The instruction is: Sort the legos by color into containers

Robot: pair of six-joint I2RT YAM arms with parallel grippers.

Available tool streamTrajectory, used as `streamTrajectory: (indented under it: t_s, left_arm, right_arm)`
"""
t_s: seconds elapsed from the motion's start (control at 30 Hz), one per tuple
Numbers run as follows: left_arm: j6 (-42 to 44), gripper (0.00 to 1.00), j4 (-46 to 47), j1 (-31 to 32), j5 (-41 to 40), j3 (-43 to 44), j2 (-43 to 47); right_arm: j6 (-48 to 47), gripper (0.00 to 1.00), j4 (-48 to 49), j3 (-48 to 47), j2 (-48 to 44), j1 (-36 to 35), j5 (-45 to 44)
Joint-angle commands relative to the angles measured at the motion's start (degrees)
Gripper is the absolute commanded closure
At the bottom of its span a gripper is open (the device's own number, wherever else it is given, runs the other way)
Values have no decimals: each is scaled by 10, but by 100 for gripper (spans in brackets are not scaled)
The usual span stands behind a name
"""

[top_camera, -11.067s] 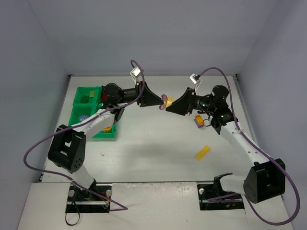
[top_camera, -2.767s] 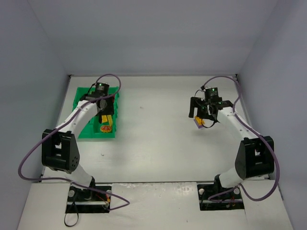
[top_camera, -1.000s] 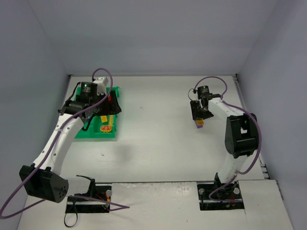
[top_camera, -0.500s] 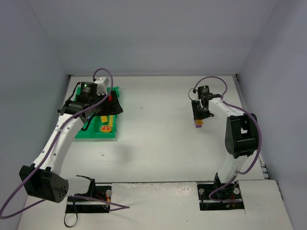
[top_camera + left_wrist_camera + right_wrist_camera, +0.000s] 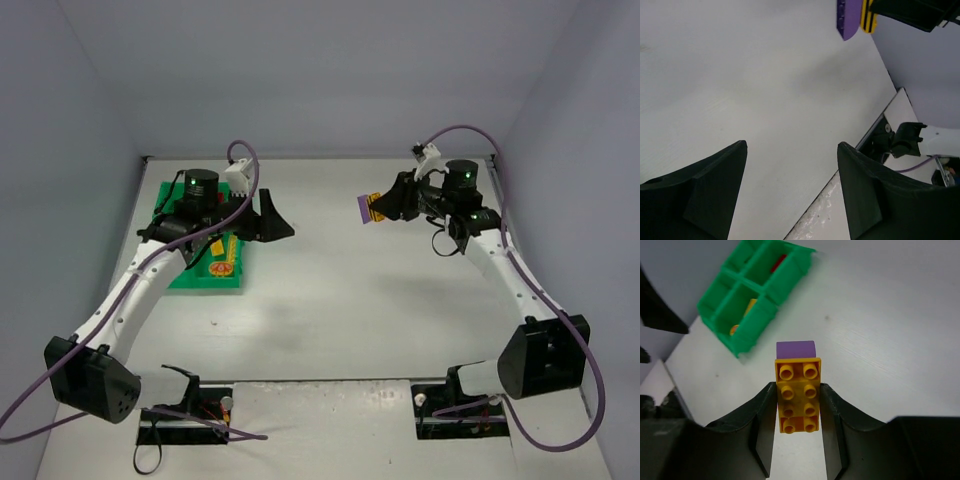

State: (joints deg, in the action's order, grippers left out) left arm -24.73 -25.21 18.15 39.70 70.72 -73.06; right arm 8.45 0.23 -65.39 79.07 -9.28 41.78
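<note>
The right gripper [image 5: 797, 407] has its fingers [image 5: 765, 410] pinching a yellow brick [image 5: 796, 400] by its long sides. A purple brick [image 5: 796, 348] sits against the yellow one's outer end, apparently joined to it. The pair hangs in the air, well apart from the green tray [image 5: 742, 342]. The two colours likely belong in different compartments. A sound way on would be to hold the yellow piece firm and level and present the purple end to the left gripper [image 5: 791, 165], whose fingers are spread with nothing between them. That gripper should close squarely on the purple alone before pulling straight off, since a skewed pull could twist the stack out of the pinch. The right arm reaches high over the far right of the table [image 5: 330, 290], wrist turned left. The left arm stretches from its base over the tray's right edge, its gripper pointing right toward the stack
</note>
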Motion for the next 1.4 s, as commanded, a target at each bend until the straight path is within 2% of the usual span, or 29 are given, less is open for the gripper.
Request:
streamTrajectory:
  t_s: [0.0, 0.2, 0.3, 0.53, 0.57, 0.6, 0.83, 0.97, 1.2, 1.27, 1.37]
  left_arm:
    - [-4, 34, 93, 35, 54, 38, -4]
    - [-38, 29, 183, 89, 90, 62, -28]
    - [-44, 28, 203, 107, 93, 74, -47]
    - [-69, 24, 241, 115, 111, 96, -93]
    - [-92, 24, 299, 121, 135, 103, -109]
    - [-101, 24, 320, 123, 145, 102, -110]
    - [-143, 24, 405, 130, 179, 87, -107]
    - [-145, 25, 411, 135, 192, 84, -109]
    - [-164, 47, 436, 136, 207, 73, -110]
    - [-169, 62, 439, 136, 209, 71, -111]
    - [-174, 69, 444, 137, 216, 69, -111]
  right_arm:
    - [127, 100, 195, 46, -28, -4, 159]
    - [269, 100, 408, 113, -59, -9, 238]
    - [301, 100, 471, 128, -66, -12, 259]
    - [341, 100, 515, 134, -73, -20, 278]
    - [389, 100, 588, 142, -68, -21, 289]
    - [400, 100, 601, 142, -67, -23, 291]
    - [409, 100, 616, 145, -61, -27, 291]
    - [416, 100, 631, 147, -56, -27, 291]
    - [429, 100, 645, 148, -54, -28, 291]
    - [430, 100, 647, 150, -55, -28, 291]
    - [431, 100, 646, 153, -58, -28, 291]
